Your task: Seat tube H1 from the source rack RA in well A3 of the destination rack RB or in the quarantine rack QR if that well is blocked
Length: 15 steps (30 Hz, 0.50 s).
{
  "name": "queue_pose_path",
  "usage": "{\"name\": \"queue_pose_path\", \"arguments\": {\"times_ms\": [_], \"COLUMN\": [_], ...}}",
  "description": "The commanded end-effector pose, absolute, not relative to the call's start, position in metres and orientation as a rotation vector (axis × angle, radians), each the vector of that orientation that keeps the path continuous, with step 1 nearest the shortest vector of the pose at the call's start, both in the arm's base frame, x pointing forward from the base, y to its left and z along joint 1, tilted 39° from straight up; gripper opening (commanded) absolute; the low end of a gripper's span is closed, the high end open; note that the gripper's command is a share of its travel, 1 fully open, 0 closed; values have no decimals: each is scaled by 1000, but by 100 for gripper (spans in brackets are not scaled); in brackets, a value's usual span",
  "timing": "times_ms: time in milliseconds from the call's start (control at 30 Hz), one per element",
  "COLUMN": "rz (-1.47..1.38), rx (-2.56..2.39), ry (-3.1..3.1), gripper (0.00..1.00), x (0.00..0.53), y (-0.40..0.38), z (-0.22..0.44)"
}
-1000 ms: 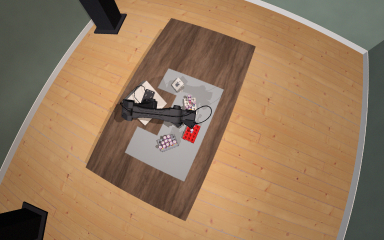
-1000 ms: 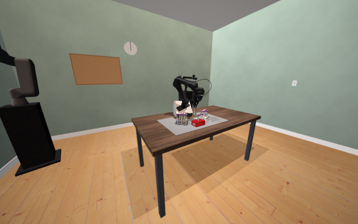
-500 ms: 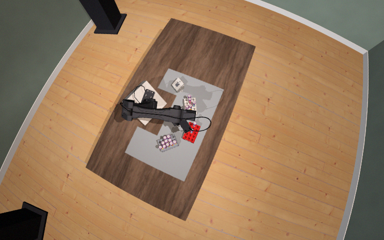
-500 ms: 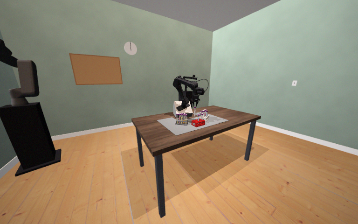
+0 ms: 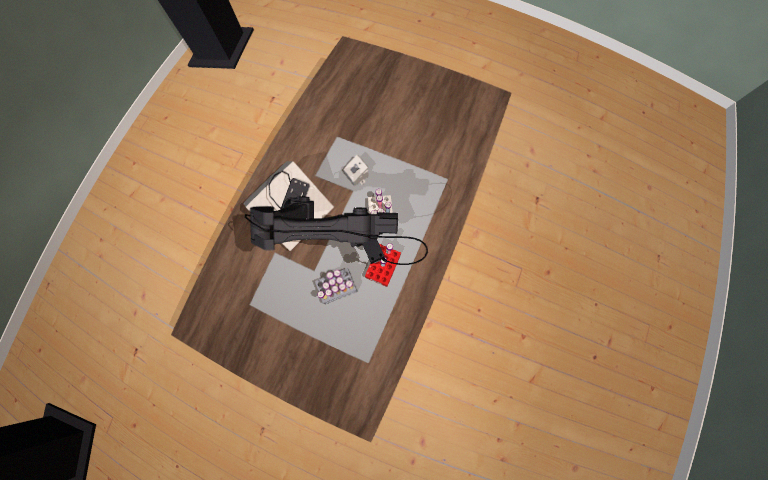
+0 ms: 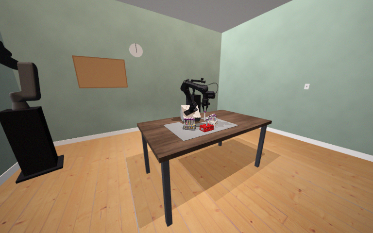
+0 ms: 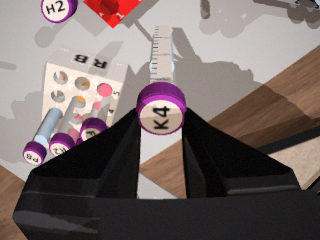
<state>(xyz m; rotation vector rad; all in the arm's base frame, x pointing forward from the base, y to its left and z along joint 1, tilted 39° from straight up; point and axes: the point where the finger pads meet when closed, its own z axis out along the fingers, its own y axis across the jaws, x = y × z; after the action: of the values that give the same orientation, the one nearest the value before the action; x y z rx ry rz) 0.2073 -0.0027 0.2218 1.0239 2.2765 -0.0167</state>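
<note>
My gripper [image 6: 204, 110] [image 7: 161, 118] is shut on tube K4 [image 6: 204, 116] [image 7: 161, 116], which has a purple cap and hangs upright above the mat. The white rack RB [image 6: 215, 123] [image 7: 90, 61] is left of the held tube in the wrist view and holds several purple-capped tubes. The grey rack RA [image 5: 340, 297] [image 6: 188, 125] holds several tubes; their labels, H1 included, cannot be read. The red rack QR [image 5: 392, 271] [image 6: 207, 128] [image 7: 112, 16] lies partly under the arm in the overhead view. Tube H2 [image 7: 59, 7] shows beside it in the wrist view. Well A3 cannot be made out.
The racks stand on the grey mat [image 5: 317, 324] [image 6: 182, 135]. A small white box [image 5: 357, 172] sits at its far end from RA. The arm's pale base plate [image 5: 317, 193] is beside the mat. The arm hides part of RB and QR from overhead.
</note>
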Motion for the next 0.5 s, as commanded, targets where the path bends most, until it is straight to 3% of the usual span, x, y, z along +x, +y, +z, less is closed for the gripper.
{"name": "queue_pose_path", "arguments": {"times_ms": [0, 467], "rz": [-1, 11], "rx": [1083, 1065], "ry": [2194, 2210], "gripper": [0, 0], "x": [218, 235], "y": [-7, -5], "z": [239, 250]}}
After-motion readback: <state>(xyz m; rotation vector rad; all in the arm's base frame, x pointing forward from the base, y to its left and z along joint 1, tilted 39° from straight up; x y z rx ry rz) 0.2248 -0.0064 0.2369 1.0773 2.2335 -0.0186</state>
